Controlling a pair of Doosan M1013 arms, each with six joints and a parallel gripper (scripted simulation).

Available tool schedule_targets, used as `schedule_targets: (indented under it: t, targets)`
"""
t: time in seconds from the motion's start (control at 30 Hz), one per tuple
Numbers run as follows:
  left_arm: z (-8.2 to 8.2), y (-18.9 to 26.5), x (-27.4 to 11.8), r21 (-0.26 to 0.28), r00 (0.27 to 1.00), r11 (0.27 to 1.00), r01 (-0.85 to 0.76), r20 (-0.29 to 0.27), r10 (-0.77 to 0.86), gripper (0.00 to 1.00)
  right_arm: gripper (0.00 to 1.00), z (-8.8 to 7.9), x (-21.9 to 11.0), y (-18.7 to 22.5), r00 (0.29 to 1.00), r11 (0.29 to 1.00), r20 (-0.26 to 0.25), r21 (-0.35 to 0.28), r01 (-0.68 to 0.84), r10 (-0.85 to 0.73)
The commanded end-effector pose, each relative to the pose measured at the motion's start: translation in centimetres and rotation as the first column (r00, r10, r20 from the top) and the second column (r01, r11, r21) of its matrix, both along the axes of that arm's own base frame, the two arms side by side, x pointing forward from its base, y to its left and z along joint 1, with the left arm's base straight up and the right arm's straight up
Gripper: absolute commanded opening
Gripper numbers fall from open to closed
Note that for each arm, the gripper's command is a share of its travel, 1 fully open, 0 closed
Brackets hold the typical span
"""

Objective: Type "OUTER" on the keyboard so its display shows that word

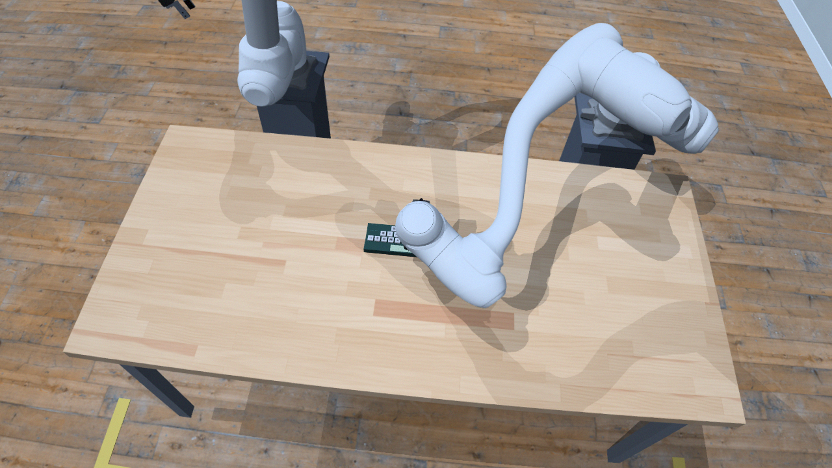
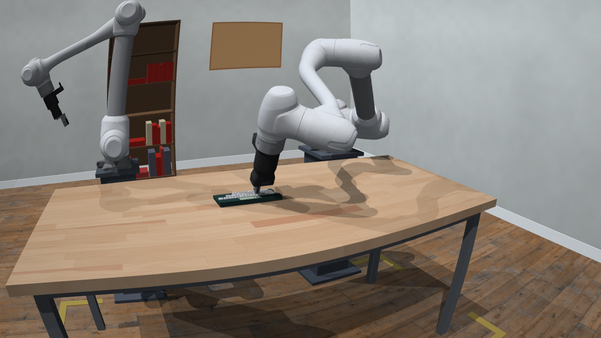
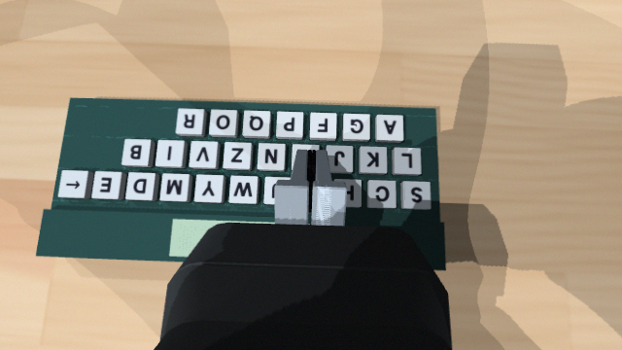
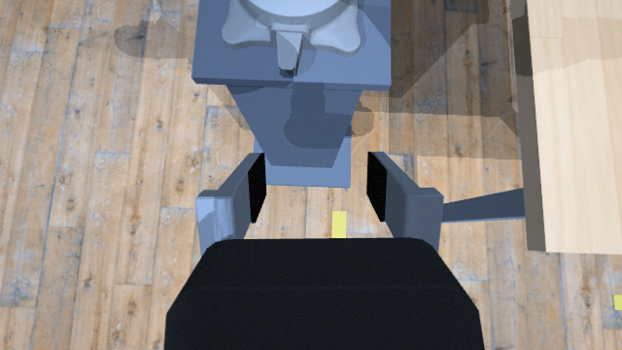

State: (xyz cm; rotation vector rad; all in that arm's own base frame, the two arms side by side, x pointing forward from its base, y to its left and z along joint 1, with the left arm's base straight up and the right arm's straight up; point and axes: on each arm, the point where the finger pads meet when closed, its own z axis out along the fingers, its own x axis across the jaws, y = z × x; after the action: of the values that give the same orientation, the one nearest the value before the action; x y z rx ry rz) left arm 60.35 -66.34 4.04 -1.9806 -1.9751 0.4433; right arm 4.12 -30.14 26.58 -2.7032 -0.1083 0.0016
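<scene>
OK, 2 arms, 2 grippers, 1 kbd (image 1: 375, 250) (image 2: 222, 203) (image 3: 117, 238), 1 table (image 1: 233, 290) (image 2: 168, 243) (image 3: 535, 24) (image 4: 583, 146). Kbd lies flat on table, approx mid-length, w/ 3 key rows: 7 keys in the R-to-A row, 9 in the B-to-L row (1 mostly hidden), at least 10 in the arrow-to-S row. 1 display (image 1: 400, 248) (image 2: 250, 197) (image 3: 187, 238), partly covered; text n/a, can't read it.

L arm (image 1: 515, 168) (image 2: 312, 126) reaches over table, wrist bent down, L gripper (image 2: 257, 192) (image 3: 312, 152) closed, nothing btwn its 2 fingers, tips pointing down at the key btwn N & J; contact w/ key unclear. R arm (image 1: 261, 64) (image 2: 119, 84) stands tall, elbow high, forearm sloping down away from table; R gripper (image 1: 184, 13) (image 2: 64, 120) (image 4: 316, 187) is wide open, empty, tilted down, well apart from kbd.
</scene>
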Motion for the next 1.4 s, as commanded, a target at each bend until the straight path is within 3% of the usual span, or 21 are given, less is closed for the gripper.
schedule_targets:
  t: [0.0, 1.37]
  targets:
    - [-0.39, 0.25, 0.3, 0.002, 1.0, 1.0, 0.003, 0.009, -0.003, 0.0, 1.0, 0.31, 0.07, 0.1, 1.0, 1.0, 0.007, 0.0, 0.0, 0.0]
    - [-0.91, 0.27, 0.28, 0.003, 1.0, 1.0, 0.003, 0.009, -0.003, 0.0, 1.0, 0.31, 0.07, 0.1, 1.0, 1.0, 0.007, 0.0, 0.0, 0.0]
